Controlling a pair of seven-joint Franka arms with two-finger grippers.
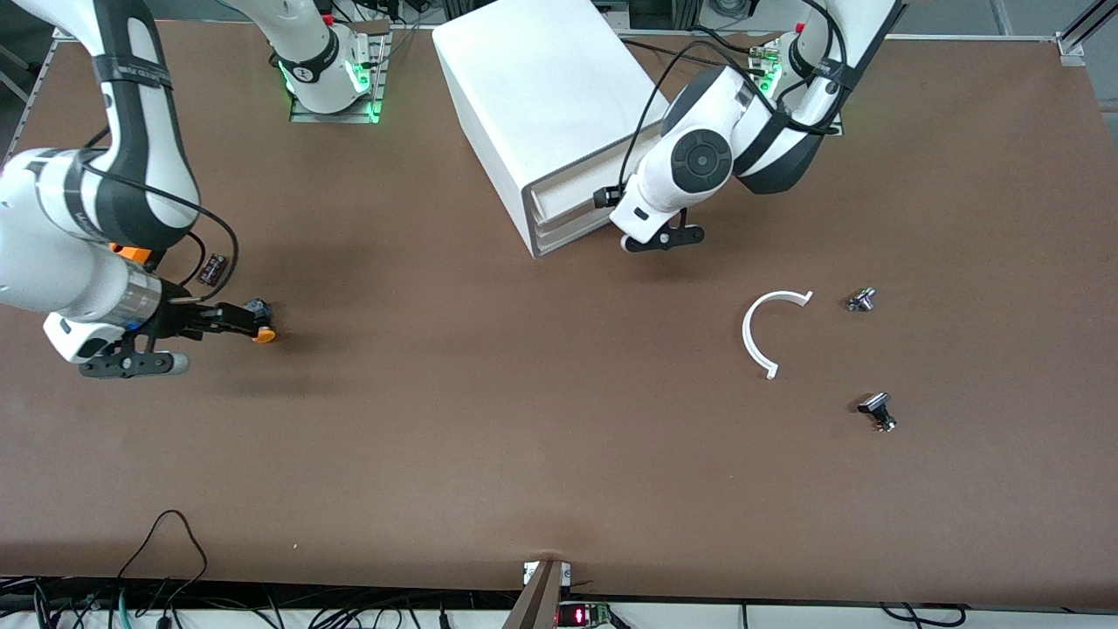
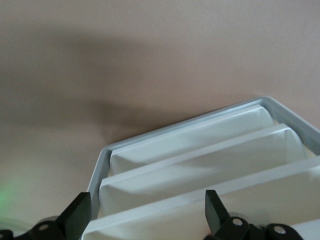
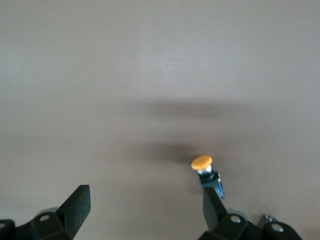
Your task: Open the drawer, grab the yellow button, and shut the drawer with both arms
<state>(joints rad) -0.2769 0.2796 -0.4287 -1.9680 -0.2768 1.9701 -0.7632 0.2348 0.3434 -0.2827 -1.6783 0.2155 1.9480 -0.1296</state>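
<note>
The orange-capped button [image 3: 206, 172] lies on the brown table [image 1: 489, 419] well below the right gripper [image 1: 234, 320], not held, cap pointing away from it; the fingers are spread. The left gripper [image 2: 145, 212], also spread and empty, hangs at the cabinet's [image 1: 541, 105] drawer [image 2: 210, 165] fronts.

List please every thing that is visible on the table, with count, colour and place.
cabinet: one, white, between the arm bases; drawer looks closed.
button: one, orange cap, on the table below the right arm's end.
curved strip: one, white, toward the left arm's end.
small metal parts: two, black and silver, beside the strip; one nearer the front camera.
right hand: open, high above the button.
left hand: open, in front of the drawers.
</note>
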